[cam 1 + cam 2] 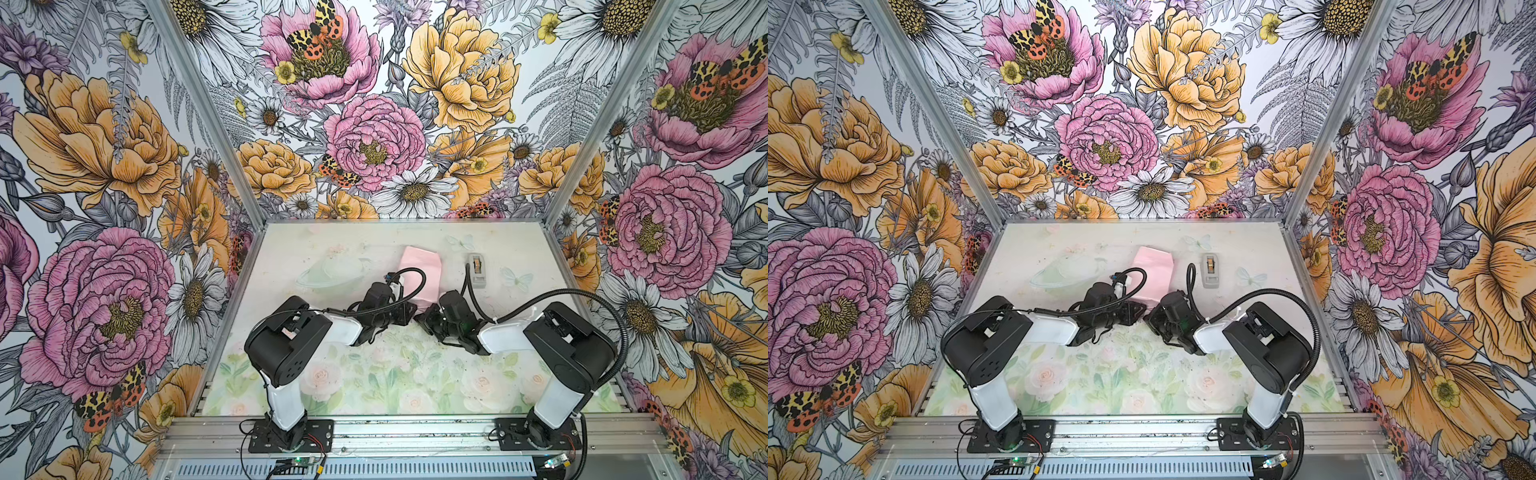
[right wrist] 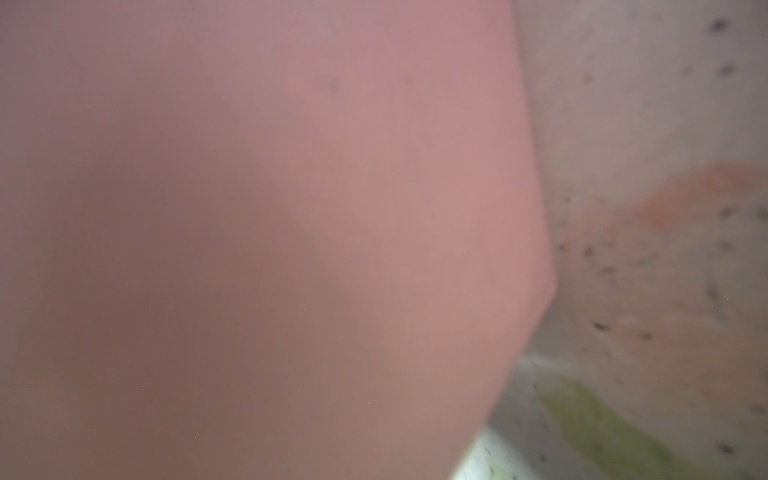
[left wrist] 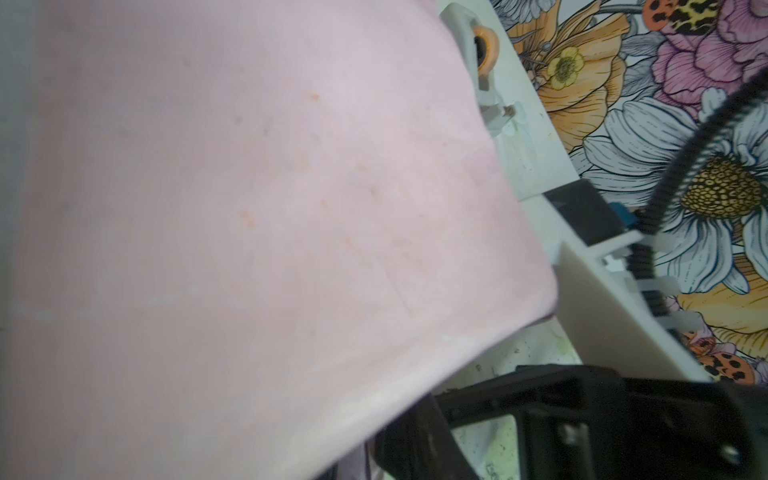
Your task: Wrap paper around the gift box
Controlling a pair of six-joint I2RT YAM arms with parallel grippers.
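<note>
The paper [image 1: 417, 270] [image 1: 1152, 266] sits near the centre of both top views, a little below the middle, on the flowery table [image 1: 374, 374]. Its pale pink face is up, and it rises in a creased, tilted slab that leans toward the upper part of the frame. I can't see the gift box in any view.

The left gripper [image 1: 409, 309] [image 1: 1140, 309] comes in from the left and ends at the lower edge of the sheet. Its tips are covered, so I cannot tell whether it is released or grasping. The right gripper [image 1: 420, 319] [image 1: 1149, 320] meets it from the right at the same lower edge, nearly nose to nose. It is clenched, though I can't make out whether any paper is caught in it.

Pink paper [image 3: 249, 208] [image 2: 249, 208] fills most of both wrist views, blurred in the right one. A small grey tape dispenser [image 1: 476, 271] [image 1: 1209, 270] stands just right of the sheet, apart from it.
</note>
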